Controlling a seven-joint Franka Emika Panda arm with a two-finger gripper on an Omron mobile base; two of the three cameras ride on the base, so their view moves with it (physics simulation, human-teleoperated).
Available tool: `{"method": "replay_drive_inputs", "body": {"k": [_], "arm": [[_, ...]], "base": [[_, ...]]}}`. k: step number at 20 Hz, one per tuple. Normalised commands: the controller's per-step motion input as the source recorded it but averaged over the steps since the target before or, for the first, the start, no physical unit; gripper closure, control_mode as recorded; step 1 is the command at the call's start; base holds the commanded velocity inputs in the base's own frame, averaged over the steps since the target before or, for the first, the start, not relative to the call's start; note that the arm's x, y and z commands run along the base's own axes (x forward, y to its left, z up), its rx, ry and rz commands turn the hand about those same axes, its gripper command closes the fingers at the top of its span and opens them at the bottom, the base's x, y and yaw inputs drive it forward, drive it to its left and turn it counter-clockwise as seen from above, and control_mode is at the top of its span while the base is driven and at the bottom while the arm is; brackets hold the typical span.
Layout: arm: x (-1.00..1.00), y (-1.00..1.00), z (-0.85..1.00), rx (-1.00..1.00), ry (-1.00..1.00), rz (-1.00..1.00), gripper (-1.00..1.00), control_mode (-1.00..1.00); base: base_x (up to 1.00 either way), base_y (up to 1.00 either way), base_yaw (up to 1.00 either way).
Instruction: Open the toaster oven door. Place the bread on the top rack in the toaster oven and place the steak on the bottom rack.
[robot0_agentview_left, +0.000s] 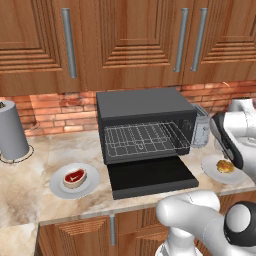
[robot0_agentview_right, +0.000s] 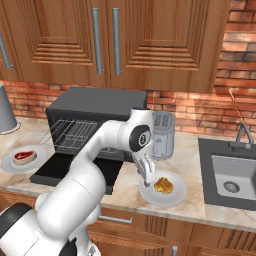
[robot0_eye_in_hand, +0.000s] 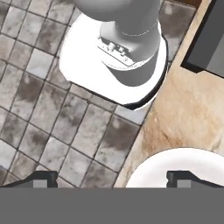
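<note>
Door (robot0_agentview_left: 152, 176) is down; bread (robot0_agentview_right: 164, 185) and steak (robot0_agentview_left: 74, 177) sit on plates. Pincer (robot0_agentview_right: 150, 179), spread, hangs at bread's nine o'clock.

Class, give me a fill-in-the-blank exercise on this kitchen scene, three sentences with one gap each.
1. The toaster oven door is ____.
2. The steak lies on a ____ left of the toaster oven.
3. The gripper, beside the bread, is ____.

Missing words: open; plate; open
</note>
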Motion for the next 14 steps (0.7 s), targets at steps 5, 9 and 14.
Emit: {"method": "replay_drive_inputs", "body": {"k": [5,9,14], "arm": [[0.16,0.05,-0.58,0.06,0.06,0.00,-1.00,-1.00],[0.22,-0.03,-0.48,0.06,0.02,0.00,-1.00,-1.00],[0.34,-0.09,-0.28,0.05,0.00,0.00,-1.00,-1.00]], "base": [[0.00,0.00,0.00],[0.00,0.00,0.00],[0.00,0.00,0.00]]}}
